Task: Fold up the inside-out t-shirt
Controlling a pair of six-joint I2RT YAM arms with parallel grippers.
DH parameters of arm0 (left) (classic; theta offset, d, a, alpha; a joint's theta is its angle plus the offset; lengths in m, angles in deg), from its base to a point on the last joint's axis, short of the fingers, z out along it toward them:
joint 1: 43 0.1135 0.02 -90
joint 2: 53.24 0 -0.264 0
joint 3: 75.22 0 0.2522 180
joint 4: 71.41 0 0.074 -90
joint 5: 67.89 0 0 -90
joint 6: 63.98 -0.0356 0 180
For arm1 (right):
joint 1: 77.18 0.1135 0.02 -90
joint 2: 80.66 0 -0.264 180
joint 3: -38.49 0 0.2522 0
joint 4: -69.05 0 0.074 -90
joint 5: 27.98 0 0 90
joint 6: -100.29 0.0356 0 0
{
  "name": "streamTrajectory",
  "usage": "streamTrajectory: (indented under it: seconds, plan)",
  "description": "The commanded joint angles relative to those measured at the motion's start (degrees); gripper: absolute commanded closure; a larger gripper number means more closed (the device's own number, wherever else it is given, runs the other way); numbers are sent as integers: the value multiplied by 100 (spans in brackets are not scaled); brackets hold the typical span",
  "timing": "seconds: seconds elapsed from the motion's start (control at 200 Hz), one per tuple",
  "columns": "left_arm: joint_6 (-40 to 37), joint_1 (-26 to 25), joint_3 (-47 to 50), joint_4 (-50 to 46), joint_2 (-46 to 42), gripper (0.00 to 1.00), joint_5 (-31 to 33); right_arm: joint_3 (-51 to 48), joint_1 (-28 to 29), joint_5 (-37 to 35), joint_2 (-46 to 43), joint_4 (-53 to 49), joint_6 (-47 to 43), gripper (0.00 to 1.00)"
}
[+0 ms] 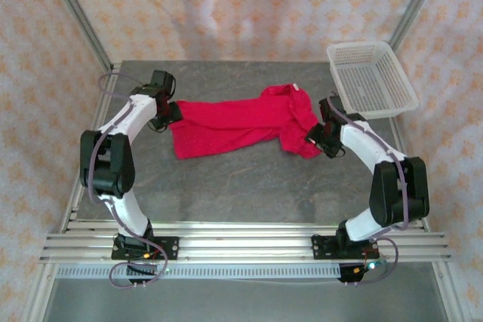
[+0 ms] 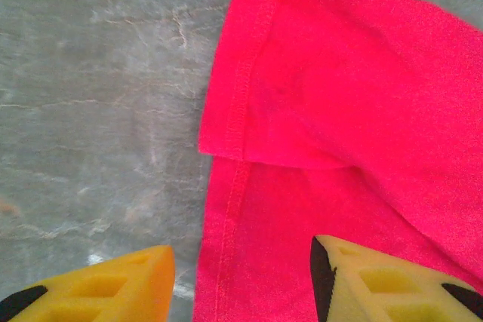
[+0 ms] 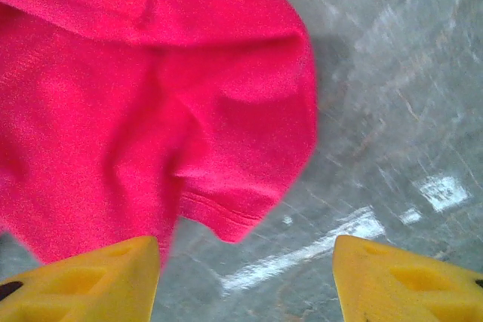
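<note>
While the inside-out t-shirt (image 1: 234,126) lies as a rumpled band, not yet folded, the step in hand is judged to be gripping its 2 ends to spread it flat.

Item 1, top view. The shirt lies on the grey bench (image 1: 249,186), left of the white basket (image 1: 361,45) and nearer than it, bunched at the basket end. The right tool (image 1: 318,137) sits at that bunch, just beside the basket's near left corner. The left tool (image 1: 167,115) sits at the shirt end farthest from the basket.

Item 2, left wrist view. The left tool (image 2: 241,292) is spread wide, 1 finger (image 2: 98,288) over bare bench and 1 over cloth. The stitched hem (image 2: 238,111) runs between them, a flap doubled over a lower layer. Advice: close on both layers.

Item 3, right wrist view. The right tool (image 3: 245,277) is spread wide, mostly over bare bench. The sleeve cuff (image 3: 219,216) lies by 1 finger (image 3: 83,280). Advice: shift onto the cloth before closing.

Obstruction: the basket stands close to the right arm's outward swing.
</note>
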Motion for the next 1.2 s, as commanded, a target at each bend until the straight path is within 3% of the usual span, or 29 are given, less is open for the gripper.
streamTrajectory:
  seconds: [0.0,0.305,0.4,0.545,0.626,0.881,0.996,1.121,1.196]
  plan:
    - [97,48,-3,320,313,49,-35,-289,-4,-15,-159,427,-106,38]
    - [76,218,-360,504,1154,52,53,-527,-3,139,-14,673,-58,38]
    - [115,315,-454,601,1348,63,-61,-505,-3,99,39,682,-75,38]
    - [118,357,-618,516,1480,90,-163,-474,-1,66,202,721,-80,38]
    - [145,360,-606,511,1374,100,-195,-506,0,99,294,819,-32,38]
    - [221,360,-611,368,956,100,-268,-558,56,426,751,1340,279,42]
    - [232,362,-630,263,790,100,-263,-474,67,331,958,1523,382,56]
    - [201,364,-745,10,588,100,-114,-166,64,226,928,1214,321,98]
    - [161,366,-947,-283,283,100,57,177,65,166,614,812,224,100]
